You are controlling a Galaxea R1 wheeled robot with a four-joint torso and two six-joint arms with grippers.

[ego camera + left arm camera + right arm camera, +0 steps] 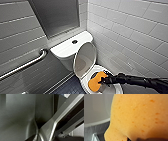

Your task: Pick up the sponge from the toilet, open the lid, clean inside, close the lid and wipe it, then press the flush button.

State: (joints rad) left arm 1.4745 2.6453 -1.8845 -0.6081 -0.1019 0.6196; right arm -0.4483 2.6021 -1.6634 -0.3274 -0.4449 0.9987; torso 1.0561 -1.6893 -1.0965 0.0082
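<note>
The white toilet (87,75) stands in the corner with its lid (85,60) raised against the tank. The round dark flush button (74,41) sits in the middle of the tank top. My right arm comes in from the right, and my right gripper (102,81) is shut on the orange sponge (96,81), which hangs over the open bowl just inside the rim. The right wrist view has the sponge (137,116) very close, with the white bowl rim (96,123) beside it. My left gripper stands open.
A metal grab bar (25,66) runs along the grey tiled wall on the left. White tiled wall (130,37) closes the right side behind the toilet. Dark tiled floor (67,86) lies left of the bowl.
</note>
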